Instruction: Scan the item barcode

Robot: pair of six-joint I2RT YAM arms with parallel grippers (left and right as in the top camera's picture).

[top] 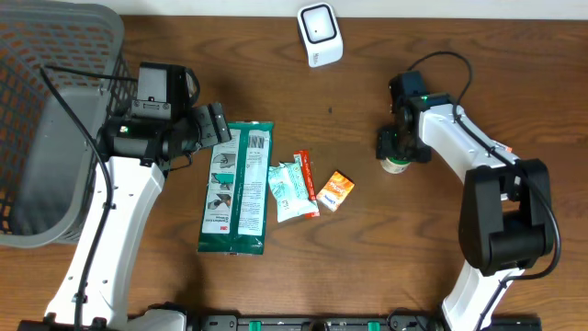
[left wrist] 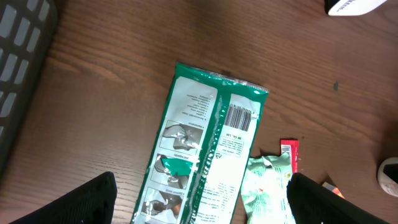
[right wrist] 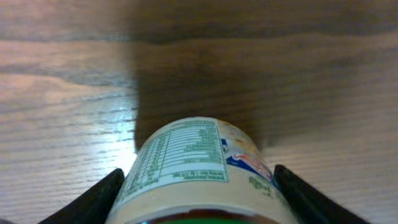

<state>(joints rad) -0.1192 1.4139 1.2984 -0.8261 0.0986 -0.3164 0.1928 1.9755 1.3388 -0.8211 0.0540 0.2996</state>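
Note:
A small bottle [top: 396,164] with a cream label stands on the table at the right. My right gripper [top: 397,147] is closed around it. In the right wrist view the bottle [right wrist: 193,168] fills the gap of the right gripper [right wrist: 199,186], and both fingers press its sides. The white scanner [top: 320,34] sits at the back centre. My left gripper [top: 216,124] hovers open over the top end of a long green pack [top: 236,188]. In the left wrist view the left gripper [left wrist: 202,196] holds nothing, and the pack's barcode [left wrist: 241,116] faces up.
A pale green sachet [top: 289,190], a red stick pack [top: 306,184] and a small orange packet [top: 337,191] lie mid-table beside the green pack. A grey mesh basket [top: 55,119] fills the left edge, close to the left arm.

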